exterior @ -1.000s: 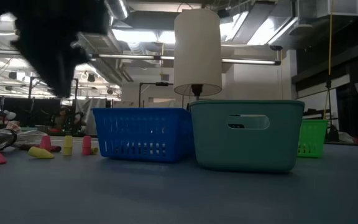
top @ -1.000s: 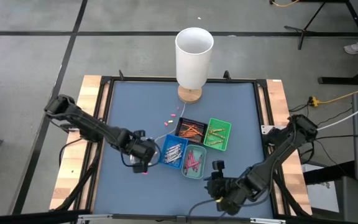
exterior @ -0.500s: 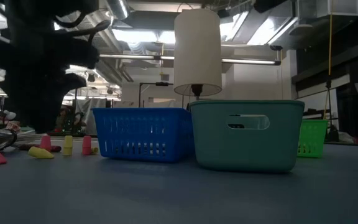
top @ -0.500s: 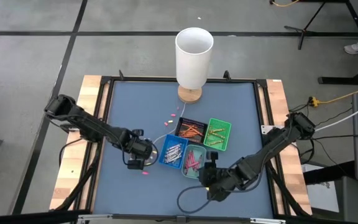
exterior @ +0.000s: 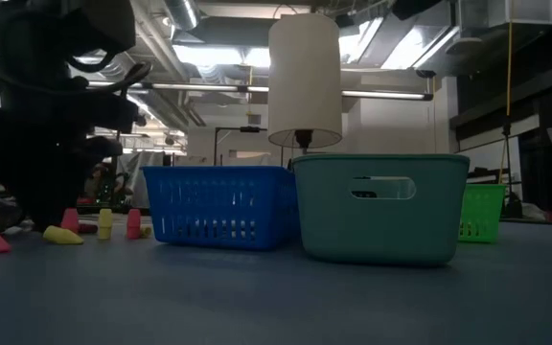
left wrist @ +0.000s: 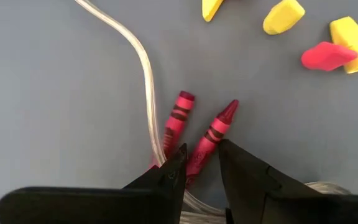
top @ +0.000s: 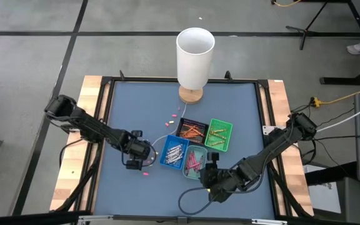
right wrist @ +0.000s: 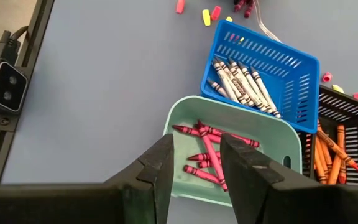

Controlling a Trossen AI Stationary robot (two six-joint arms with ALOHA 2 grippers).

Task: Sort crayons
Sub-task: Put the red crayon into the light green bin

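Two red crayons [left wrist: 178, 121] [left wrist: 214, 132] lie side by side on the blue-grey table beside a clear cord [left wrist: 145, 74]. My left gripper [left wrist: 202, 155] [top: 136, 161] points down over them, open, its fingertips on either side of the near end of one crayon; I cannot tell whether they touch it. My right gripper [right wrist: 197, 146] [top: 210, 177] hangs open above the teal tray [right wrist: 185, 118], which holds red crayons [right wrist: 207, 152]. The blue tray [top: 174, 152] holds pale grey crayons [right wrist: 241, 78], and the black tray [top: 191, 130] holds orange ones.
A green tray [top: 219, 134] stands right of the black one. A white lamp [top: 195, 53] stands at the far middle. Yellow and pink caps [left wrist: 328, 46] [exterior: 103, 222] lie loose near the left gripper. One pink piece [top: 145, 174] lies nearer the front edge.
My left gripper has come down toward the table and the two red crayons, shifting slightly toward the table's left edge. My right gripper has moved toward the teal tray, away from the near edge, then kept still. Both have stayed open.
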